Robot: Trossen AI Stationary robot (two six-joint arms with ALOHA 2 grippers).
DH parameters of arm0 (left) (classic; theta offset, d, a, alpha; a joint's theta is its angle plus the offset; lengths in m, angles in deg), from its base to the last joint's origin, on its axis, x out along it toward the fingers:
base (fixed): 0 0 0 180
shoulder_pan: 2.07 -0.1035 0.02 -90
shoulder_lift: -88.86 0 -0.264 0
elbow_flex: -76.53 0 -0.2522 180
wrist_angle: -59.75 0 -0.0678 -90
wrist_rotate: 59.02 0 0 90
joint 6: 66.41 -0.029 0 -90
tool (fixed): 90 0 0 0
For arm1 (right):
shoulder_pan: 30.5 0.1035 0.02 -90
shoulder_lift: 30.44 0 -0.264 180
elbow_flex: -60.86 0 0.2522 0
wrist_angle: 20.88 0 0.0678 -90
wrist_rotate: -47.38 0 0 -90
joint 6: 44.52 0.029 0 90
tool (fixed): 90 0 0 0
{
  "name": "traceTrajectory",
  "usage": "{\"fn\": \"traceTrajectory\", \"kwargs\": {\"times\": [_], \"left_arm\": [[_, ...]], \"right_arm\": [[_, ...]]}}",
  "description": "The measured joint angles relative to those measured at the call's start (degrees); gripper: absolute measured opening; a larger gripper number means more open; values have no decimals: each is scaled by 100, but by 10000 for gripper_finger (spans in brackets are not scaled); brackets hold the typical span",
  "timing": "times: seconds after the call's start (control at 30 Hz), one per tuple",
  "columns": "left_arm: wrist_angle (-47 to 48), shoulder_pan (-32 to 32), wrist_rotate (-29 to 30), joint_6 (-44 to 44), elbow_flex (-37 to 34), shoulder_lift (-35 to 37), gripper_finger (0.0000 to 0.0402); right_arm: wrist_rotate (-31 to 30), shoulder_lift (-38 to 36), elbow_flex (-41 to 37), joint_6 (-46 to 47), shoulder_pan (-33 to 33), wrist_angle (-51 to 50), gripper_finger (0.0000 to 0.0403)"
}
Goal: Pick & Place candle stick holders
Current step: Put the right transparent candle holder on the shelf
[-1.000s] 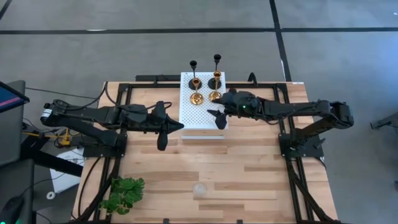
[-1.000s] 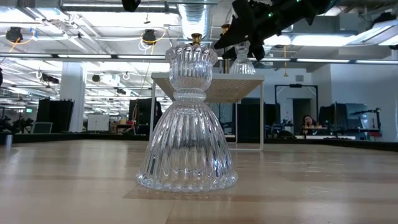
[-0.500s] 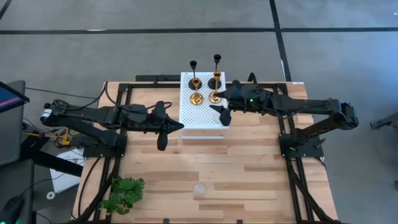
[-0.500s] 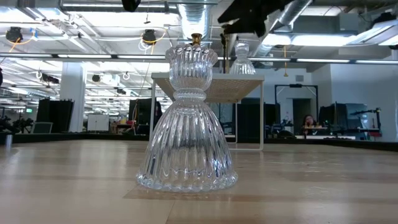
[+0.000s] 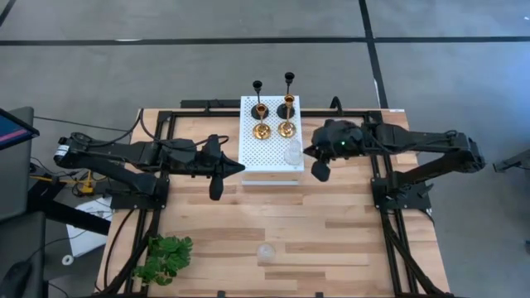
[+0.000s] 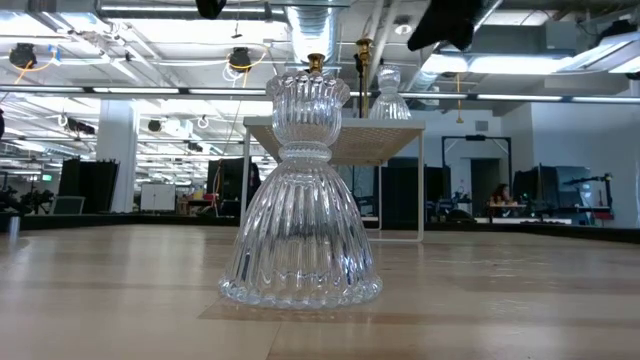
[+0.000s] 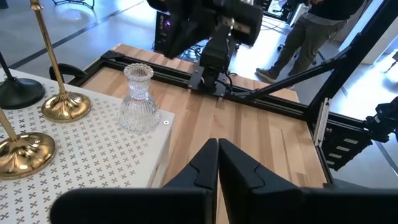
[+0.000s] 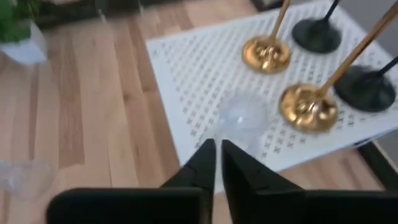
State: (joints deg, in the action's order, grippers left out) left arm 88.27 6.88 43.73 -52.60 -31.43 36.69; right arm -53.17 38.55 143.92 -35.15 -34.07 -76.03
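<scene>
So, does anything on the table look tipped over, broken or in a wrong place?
Nothing looks tipped or damaged. On the white perforated board, two gold holders, two black holders and one glass holder stand upright. The only one apart is the second glass holder, upright on the bare wood near the plant.

I see ribbed clear glass holders (image 6: 300,200), shiny gold ones (image 7: 65,106), matt black ones (image 8: 317,34), a matt white perforated board (image 5: 269,153), and a pale wood counter (image 5: 331,223).

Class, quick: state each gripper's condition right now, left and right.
Left gripper: shut, holding nothing, over the table.
Right gripper: shut, holding nothing, near the white board.
</scene>
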Motion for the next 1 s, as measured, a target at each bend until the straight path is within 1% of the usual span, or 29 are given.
{"fn": "traceTrajectory", "kwargs": {"times": [0.17,0.4,0.63,1.0], "left_arm": [[0,-2,2,0,0,0,11],[0,0,0,2,0,0,11],[0,-2,0,2,0,2,11],[0,-2,0,2,0,2,11]], "right_arm": [[-2,224,-316,114,37,197,4],[-26,538,-695,230,56,313,1],[-348,537,-725,226,37,474,0],[-263,537,-725,-73,-228,984,0]]}}
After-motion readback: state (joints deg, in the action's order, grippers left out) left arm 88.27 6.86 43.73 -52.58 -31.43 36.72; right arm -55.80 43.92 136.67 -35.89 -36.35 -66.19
